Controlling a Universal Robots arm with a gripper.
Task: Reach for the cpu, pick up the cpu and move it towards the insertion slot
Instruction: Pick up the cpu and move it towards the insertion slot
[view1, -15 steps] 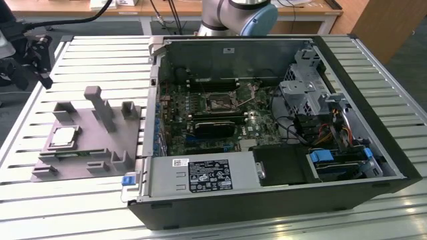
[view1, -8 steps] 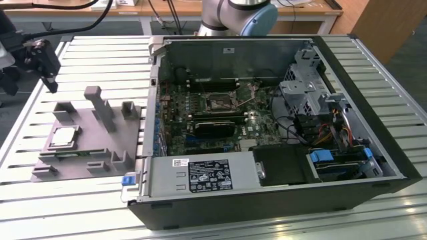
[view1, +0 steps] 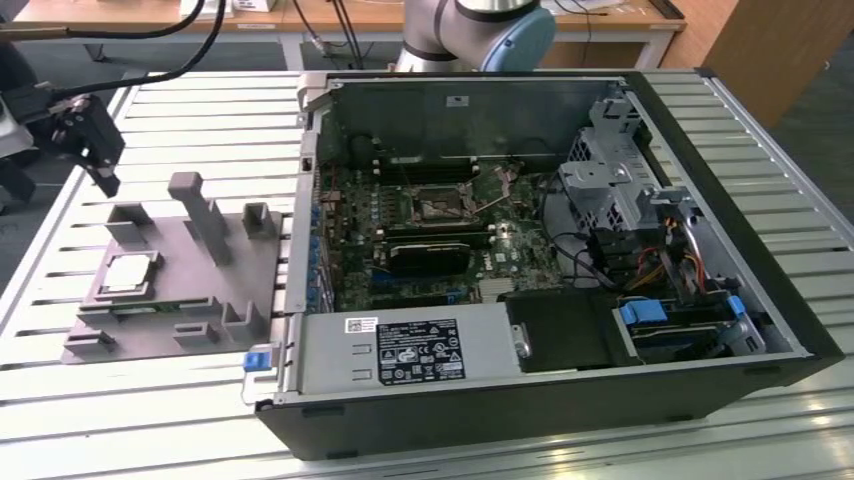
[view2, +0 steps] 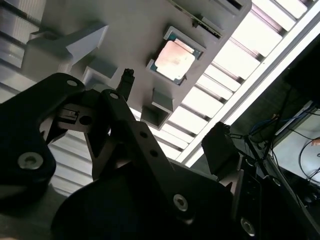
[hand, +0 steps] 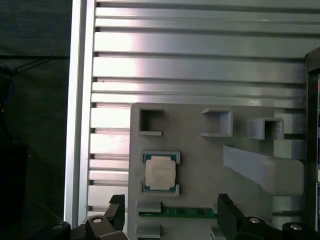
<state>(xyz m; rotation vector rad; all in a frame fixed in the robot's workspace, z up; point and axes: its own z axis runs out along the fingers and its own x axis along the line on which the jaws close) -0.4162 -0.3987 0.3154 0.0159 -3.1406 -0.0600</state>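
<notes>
While the fingers stand wide apart with nothing held between them, the cpu lies seated in the grey fixture on the bench. In the exterior view it lies at nine o'clock from the insertion slot, well apart.

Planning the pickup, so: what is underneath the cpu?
The cpu rests flat in a framed seat on the grey fixture, itself on the slatted table. The seat's floor under the chip is covered.
</notes>
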